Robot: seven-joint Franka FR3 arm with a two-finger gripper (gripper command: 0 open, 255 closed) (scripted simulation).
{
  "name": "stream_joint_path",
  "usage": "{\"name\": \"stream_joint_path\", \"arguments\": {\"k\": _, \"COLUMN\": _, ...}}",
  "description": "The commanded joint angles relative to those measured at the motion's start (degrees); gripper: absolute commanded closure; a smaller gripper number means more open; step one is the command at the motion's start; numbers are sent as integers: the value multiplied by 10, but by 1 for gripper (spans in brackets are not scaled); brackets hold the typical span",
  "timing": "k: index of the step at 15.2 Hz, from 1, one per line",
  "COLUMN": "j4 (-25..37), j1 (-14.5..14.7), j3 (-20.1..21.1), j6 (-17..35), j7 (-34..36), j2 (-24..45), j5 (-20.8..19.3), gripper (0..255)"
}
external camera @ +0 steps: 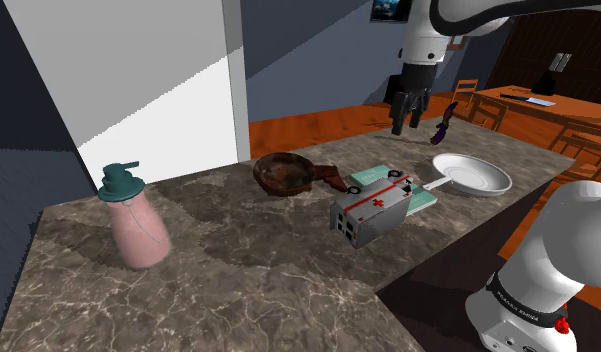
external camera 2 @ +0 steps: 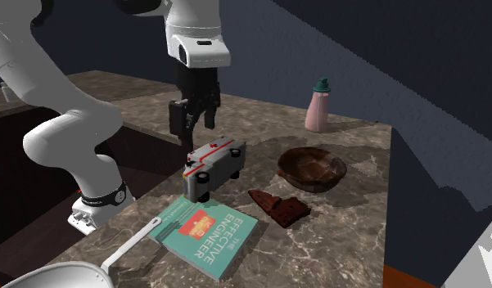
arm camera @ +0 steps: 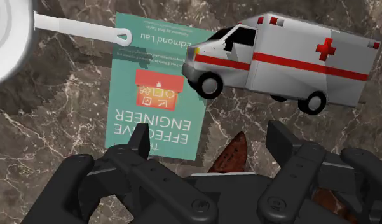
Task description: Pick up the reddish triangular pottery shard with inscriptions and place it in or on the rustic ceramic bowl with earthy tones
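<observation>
Teal book [arm camera: 154, 89] "The Effective Engineer", Edmond Lau, reddish shard [arm camera: 234, 153] beside it, pincer [arm camera: 208, 130] open

Glossy veined marble counter [external camera: 238, 270]

The gripper [external camera 2: 193, 123] hangs with fingers apart, holding nothing, above a toy ambulance [external camera 2: 213, 166] that lies on its side on the dark marbled counter [external camera 2: 350, 237]. Near of the ambulance a teal book [external camera 2: 207, 233] lies flat, and a white pan [external camera 2: 47, 276] sits at the second exterior view's near left, its handle reaching the book's left edge. Right of the ambulance the reddish-brown shard [external camera 2: 277, 206] lies just near of the brown bowl [external camera 2: 312, 168], apart from it; a pink bottle [external camera 2: 319, 108] with a teal cap stands farther back.
</observation>
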Motion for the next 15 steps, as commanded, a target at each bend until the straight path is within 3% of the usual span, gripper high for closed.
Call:
{"name": "stream_joint_path", "arguments": {"k": 1, "j4": 25, "j1": 8, "j3": -4, "j6": 19, "j7": -30, "j2": 49, "j5": -6, "gripper": 0}}
{"name": "stream_joint_path", "arguments": {"k": 15, "j4": 288, "j1": 47, "j3": 10, "j6": 58, "j7": -201, "j2": 377, "j5": -35, "gripper": 0}}
